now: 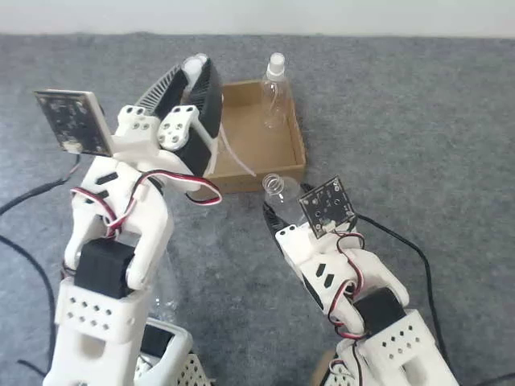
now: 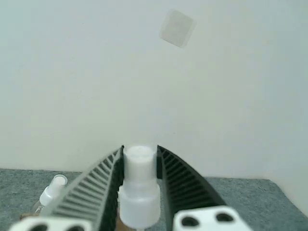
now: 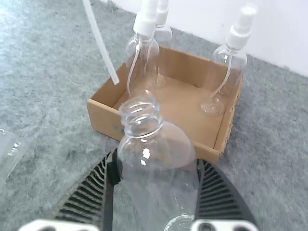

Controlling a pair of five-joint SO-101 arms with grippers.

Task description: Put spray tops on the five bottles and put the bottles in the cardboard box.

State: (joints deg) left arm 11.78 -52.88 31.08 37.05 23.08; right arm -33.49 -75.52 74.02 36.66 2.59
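Grey carpet surface (image 1: 426,121), plain white wall (image 2: 226,96), pale square patch (image 2: 177,28)

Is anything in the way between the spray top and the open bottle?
Nothing visible is. The left pincer holds the spray top raised, its tube hanging free near the open bottle held in the right pincer.

Shallow open cardboard box (image 3: 103,113) with capped bottles (image 3: 230,62), clear and upright, inside. An uncapped clear bottle (image 3: 154,144), neck up, sits clamped in the right gripper (image 3: 156,166) just before the box. A white spray top (image 2: 139,187) is pinched in the left gripper (image 2: 139,156) over the box.
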